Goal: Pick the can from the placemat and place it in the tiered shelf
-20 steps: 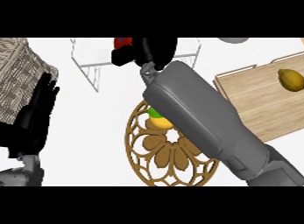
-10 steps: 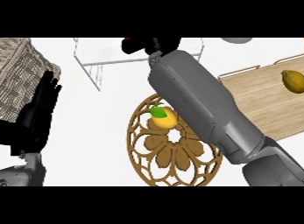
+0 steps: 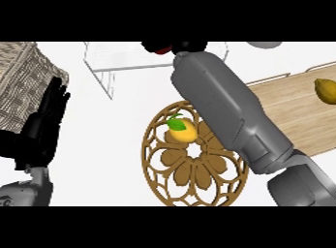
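the wire tiered shelf (image 3: 120, 68) stands at the bench's (image 3: 106, 160) far edge, and the right robot hand (image 3: 176, 47) is at its right end, fingers curled round a red can (image 3: 163, 48) that is mostly hidden. whether the can touches the shelf cannot be told. the round wooden placemat (image 3: 195, 167) carries 1 orange fruit with a green leaf (image 3: 181, 130). the wooden tray (image 3: 299, 106) at the right edge holds 1 lemon (image 3: 329, 91). a wicker basket (image 3: 13, 77) sits at the far left corner; its contents do not show. the left robot hand (image 3: 38, 131) rests at the left edge, fingers straight and apart. since 0.5 s ago the right forearm has reached further toward the shelf, while the left robot hand has stayed put.
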